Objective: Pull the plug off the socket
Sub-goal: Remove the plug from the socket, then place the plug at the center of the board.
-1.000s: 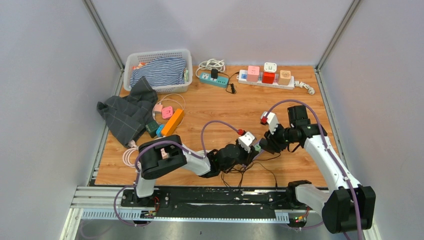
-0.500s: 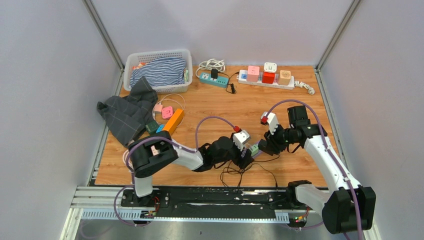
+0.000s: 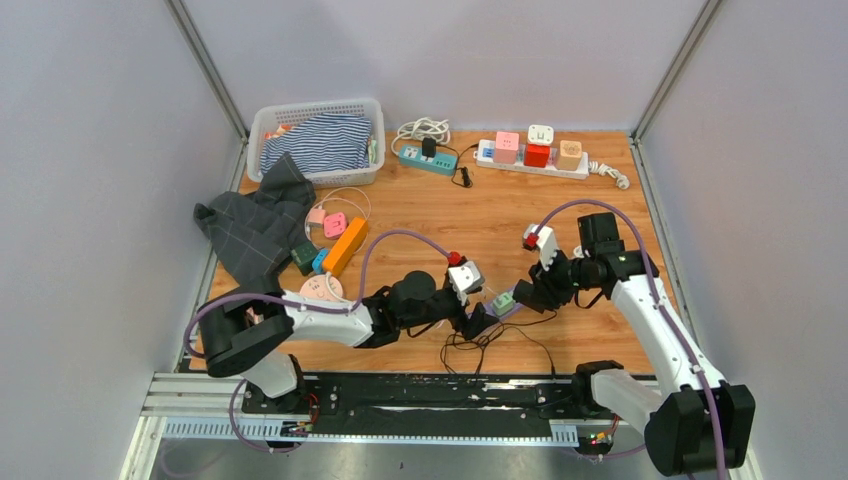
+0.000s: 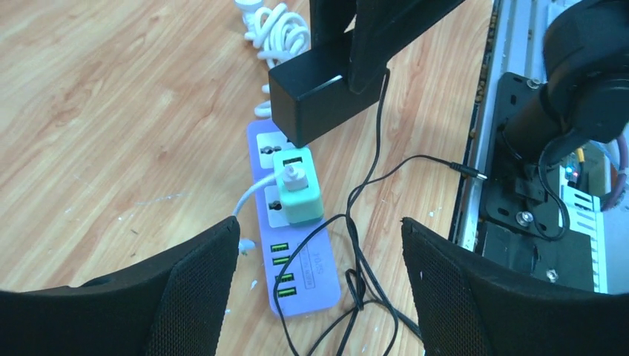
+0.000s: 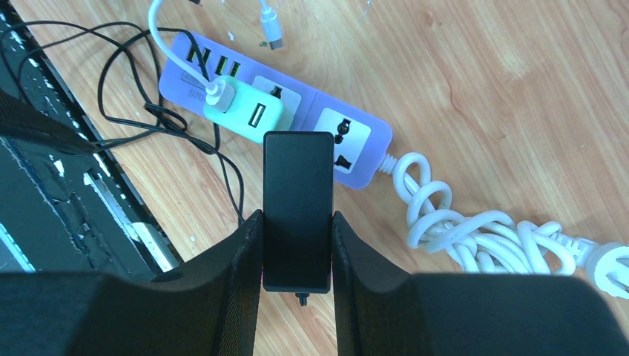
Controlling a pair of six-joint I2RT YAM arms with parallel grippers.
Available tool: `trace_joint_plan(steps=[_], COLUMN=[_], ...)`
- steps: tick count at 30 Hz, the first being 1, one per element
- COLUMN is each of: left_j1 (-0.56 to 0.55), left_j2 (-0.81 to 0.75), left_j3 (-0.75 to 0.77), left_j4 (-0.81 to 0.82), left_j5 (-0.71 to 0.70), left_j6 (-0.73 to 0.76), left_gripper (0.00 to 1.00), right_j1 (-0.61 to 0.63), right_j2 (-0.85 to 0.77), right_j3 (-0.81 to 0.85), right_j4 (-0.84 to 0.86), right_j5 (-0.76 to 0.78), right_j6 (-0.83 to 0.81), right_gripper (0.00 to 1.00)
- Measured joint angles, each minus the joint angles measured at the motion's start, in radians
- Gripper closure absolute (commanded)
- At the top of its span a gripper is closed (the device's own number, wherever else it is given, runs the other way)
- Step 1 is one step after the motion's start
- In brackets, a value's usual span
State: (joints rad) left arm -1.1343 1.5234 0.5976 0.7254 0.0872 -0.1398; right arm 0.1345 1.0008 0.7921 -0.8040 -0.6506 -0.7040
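1. The right gripper (image 5: 297, 231) pinches the black plug (image 5: 297, 185), raised above the strip (image 5: 363, 141). It is probably free.
2. The left gripper (image 4: 319, 230) hangs spread and empty over the strip's near end.
3. Left to do: carry the plug clear.
4. Both wrist views show the bare socket. The left wrist view shows the green charger (image 4: 298, 185) seated.

Nothing can be read for certain: the purple power strip (image 4: 315, 293) bears a line of small print beside its USB ports (image 4: 281, 248), too blurred to make out in either wrist view
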Motion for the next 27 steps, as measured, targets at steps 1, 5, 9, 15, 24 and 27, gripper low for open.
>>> trace_joint_plan(steps=[1, 5, 9, 15, 24, 27], left_j1=[0.0, 0.0, 0.0, 0.007, 0.013, 0.013], left_j2=[-0.023, -0.142, -0.285, -0.414, -0.394, -0.343], left_j3=[-0.012, -0.056, -0.093, -0.139, -0.135, -0.116], left_j4=[-0.007, -0.023, -0.023, -0.029, -0.054, -0.059], left_j5=[0.005, 0.021, 0.013, 0.038, 0.181, 0.244], left_j6=[0.011, 0.056, 0.077, 0.103, 0.126, 0.154], left_gripper=[0.15, 0.0, 0.0, 0.01, 0.12, 0.09], right_j1=[0.0, 0.0, 0.0, -0.002, -0.005, -0.005], right_j2=[-0.007, -0.034, -0.037, -0.055, -0.066, -0.067], right_j3=[0.005, 0.02, 0.03, 0.051, 0.106, 0.084], right_j4=[-0.007, -0.04, -0.064, -0.101, -0.244, -0.301], right_j5=[-0.014, -0.077, -0.108, -0.153, -0.367, -0.424], right_j6=[-0.003, -0.022, -0.033, -0.061, -0.292, -0.414], right_gripper=[1.0, 1.0, 1.0, 1.0, 1.0, 1.0])
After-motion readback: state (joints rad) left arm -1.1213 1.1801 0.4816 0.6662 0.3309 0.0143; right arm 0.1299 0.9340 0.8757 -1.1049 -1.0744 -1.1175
